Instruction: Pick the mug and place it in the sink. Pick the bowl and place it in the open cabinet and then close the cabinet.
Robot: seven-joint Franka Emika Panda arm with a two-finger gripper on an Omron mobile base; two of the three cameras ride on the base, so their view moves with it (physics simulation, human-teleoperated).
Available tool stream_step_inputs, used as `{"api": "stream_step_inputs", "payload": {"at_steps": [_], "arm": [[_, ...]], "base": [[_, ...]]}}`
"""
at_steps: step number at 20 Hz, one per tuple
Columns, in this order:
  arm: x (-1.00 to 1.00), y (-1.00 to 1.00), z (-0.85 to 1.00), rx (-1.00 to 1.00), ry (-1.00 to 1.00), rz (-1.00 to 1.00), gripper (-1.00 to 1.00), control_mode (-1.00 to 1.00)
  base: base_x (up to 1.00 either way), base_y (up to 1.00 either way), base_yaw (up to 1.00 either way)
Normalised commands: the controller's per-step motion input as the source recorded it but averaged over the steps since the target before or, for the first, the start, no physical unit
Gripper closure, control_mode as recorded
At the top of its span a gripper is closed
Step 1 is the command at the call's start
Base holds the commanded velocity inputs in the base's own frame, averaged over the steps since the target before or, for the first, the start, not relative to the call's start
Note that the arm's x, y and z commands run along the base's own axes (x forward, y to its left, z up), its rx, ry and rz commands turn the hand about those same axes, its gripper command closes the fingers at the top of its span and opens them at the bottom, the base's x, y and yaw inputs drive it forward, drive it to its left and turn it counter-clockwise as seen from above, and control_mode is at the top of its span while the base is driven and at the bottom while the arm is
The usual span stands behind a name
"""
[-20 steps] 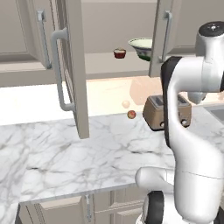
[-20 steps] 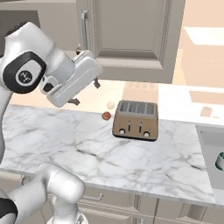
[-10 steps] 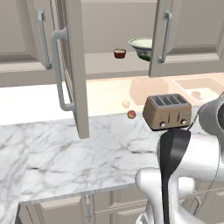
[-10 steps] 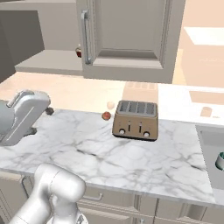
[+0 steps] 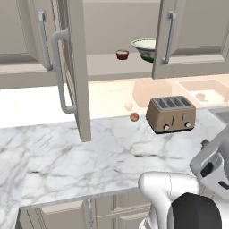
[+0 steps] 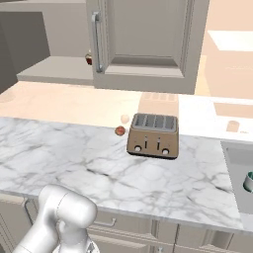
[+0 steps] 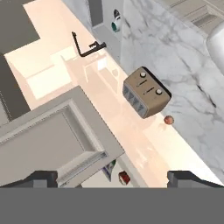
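Already I count two steps done: the mug sits in the sink, at four o'clock from the toaster, and the bowl rests inside the cabinet. My gripper is spread, empty; the door remains unclosed.

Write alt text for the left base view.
An upper cabinet stands open above a white marble counter, with a green-patterned bowl and a small dark-red cup on its shelf. A toaster sits on the counter below, right.
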Motion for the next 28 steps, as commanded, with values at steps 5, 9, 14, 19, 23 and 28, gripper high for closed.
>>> {"api": "stream_step_inputs", "payload": {"at_steps": [5, 9, 14, 19, 23, 28], "arm": [[-0.38, 0.68, 0.08, -0.09, -0.07, 0.01, -1.0, -1.0], [-0.19, 0.73, 0.0, -0.1, -0.01, 0.02, -1.0, -1.0], [-0.06, 0.77, 0.0, -0.11, 0.0, 0.03, -1.0, -1.0], [0.13, 0.69, 0.0, -0.09, 0.0, 0.07, -1.0, -1.0], [0.39, 0.56, -0.02, -0.08, 0.0, 0.08, -1.0, -1.0], [0.41, 0.52, -0.05, -0.07, 0.0, 0.07, -1.0, -1.0]], "base": [[0.0, 0.0, 0.0], [0.0, 0.0, 0.0], [0.0, 0.0, 0.0], [0.0, 0.0, 0.0], [0.0, 0.0, 0.0], [0.0, 0.0, 0.0]]}}
